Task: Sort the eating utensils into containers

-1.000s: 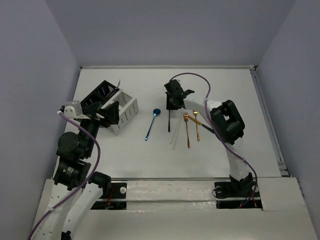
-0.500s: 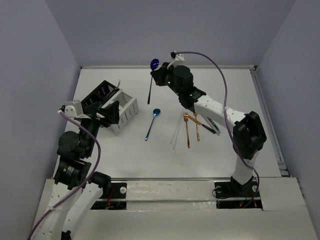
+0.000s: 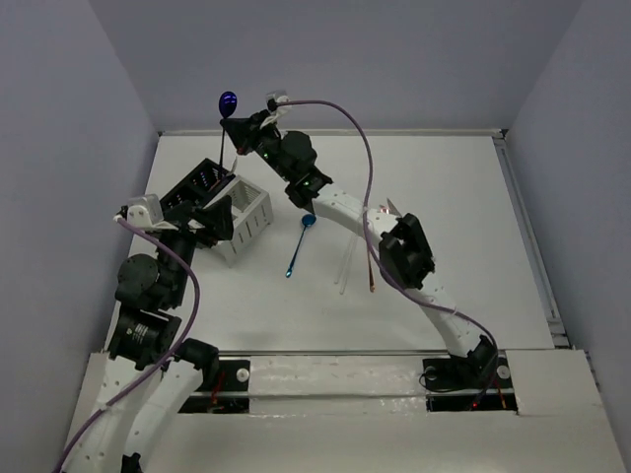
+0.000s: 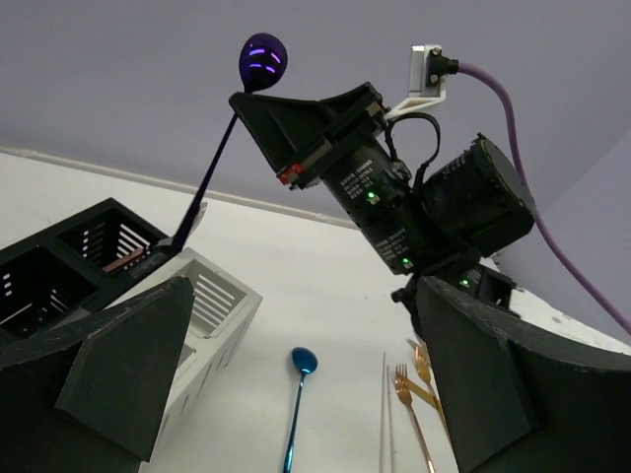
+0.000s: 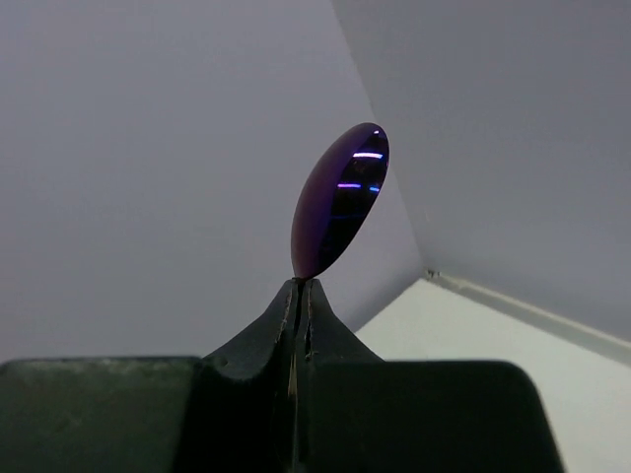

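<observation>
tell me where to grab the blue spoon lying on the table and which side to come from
Grip the blue spoon at mid-handle, coming straight down from above with the jaws set across it. It lies flat with its bowl at the far end. The handle is thin and straight, with bare table on both sides between it and the white caddy and the chopsticks.

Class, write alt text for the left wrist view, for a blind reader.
The right tool grips a purple spoon just under its bowl, bowl up, handle slanting down toward the black caddy and white caddy. A blue spoon lies on the table.
</observation>
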`<state>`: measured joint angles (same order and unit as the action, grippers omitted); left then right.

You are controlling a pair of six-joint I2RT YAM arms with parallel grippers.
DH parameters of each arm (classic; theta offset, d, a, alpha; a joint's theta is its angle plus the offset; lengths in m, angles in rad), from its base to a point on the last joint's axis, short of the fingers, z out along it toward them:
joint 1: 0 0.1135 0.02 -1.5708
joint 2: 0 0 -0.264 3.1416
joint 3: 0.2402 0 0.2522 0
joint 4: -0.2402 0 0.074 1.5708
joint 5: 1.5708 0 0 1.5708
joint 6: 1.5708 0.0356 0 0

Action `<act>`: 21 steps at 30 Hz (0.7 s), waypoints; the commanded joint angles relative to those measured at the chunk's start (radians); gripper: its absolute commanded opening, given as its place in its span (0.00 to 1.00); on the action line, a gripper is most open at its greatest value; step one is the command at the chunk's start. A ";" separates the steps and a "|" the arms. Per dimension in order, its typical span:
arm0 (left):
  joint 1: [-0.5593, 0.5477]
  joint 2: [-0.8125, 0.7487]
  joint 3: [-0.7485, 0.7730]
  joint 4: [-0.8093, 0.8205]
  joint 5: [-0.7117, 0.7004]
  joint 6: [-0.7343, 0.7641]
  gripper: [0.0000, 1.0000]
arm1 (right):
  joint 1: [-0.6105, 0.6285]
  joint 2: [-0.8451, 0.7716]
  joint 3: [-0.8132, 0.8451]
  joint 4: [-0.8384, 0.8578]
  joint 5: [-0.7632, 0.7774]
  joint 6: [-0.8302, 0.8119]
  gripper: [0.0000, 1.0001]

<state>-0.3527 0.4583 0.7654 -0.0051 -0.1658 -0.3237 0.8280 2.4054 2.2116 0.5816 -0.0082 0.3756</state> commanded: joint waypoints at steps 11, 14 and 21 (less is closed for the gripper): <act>-0.014 0.023 0.031 0.039 -0.006 0.005 0.99 | 0.037 0.326 0.486 0.112 0.178 -0.103 0.00; -0.014 0.019 0.031 0.037 -0.008 0.006 0.99 | 0.037 0.347 0.484 0.127 0.195 -0.096 0.00; -0.014 0.010 0.026 0.042 0.002 0.006 0.99 | 0.046 0.406 0.490 0.139 0.215 -0.115 0.00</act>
<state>-0.3645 0.4747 0.7654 -0.0051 -0.1692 -0.3233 0.8608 2.7785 2.6530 0.6296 0.1738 0.2829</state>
